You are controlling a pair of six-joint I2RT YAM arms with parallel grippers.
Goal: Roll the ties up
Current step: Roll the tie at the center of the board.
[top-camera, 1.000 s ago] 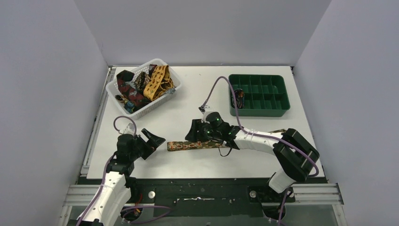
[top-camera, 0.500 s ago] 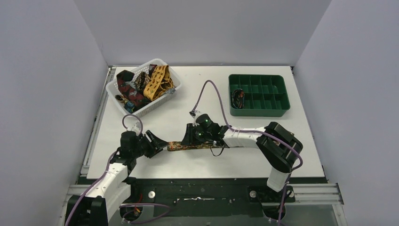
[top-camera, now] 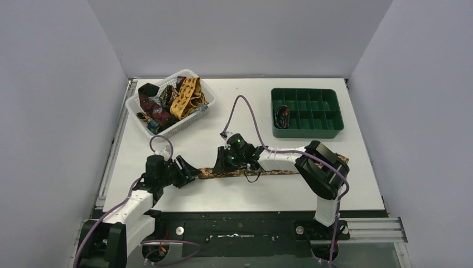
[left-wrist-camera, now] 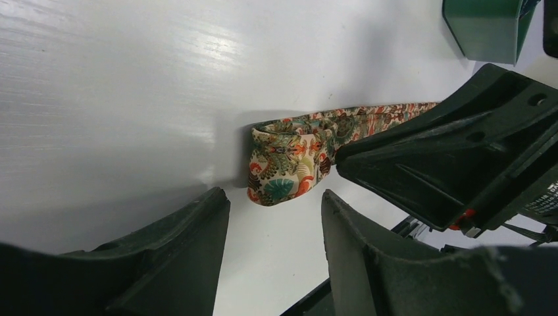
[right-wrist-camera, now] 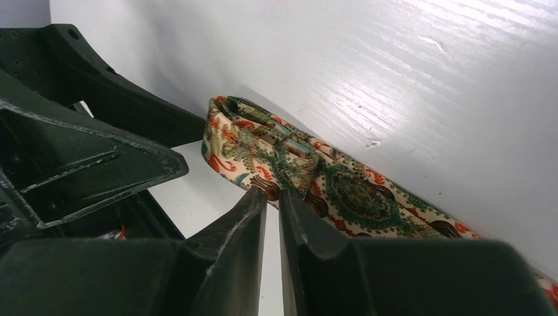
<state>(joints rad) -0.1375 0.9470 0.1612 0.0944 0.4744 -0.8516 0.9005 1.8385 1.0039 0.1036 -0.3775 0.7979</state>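
Top external view shows the white table [top-camera: 223, 111], the basket [top-camera: 131, 104] of ties [top-camera: 167, 103] at upper left, the green tray [top-camera: 307, 133] at upper right. One multicolour tie [top-camera: 223, 172] lies flat across the lower centre; my right gripper [right-wrist-camera: 274, 193] pinches its folded end, and my left gripper [left-wrist-camera: 273, 201] stands open just before that fold.

Lower centre of my overhead view: a multicolour tie [top-camera: 207, 173], cream with green, orange and brown paisley print, lies flat in one long strip running left to right. My wrist views show its left end folded back over itself in a loose first turn. At upper left, a dark red tie [top-camera: 151, 103] and a mustard yellow tie [top-camera: 187, 97] with brown print lie tangled in a white basket [top-camera: 134, 106]. At upper right, a small dark coil [top-camera: 283, 116] sits in a left-hand compartment of a green tray [top-camera: 329, 132].
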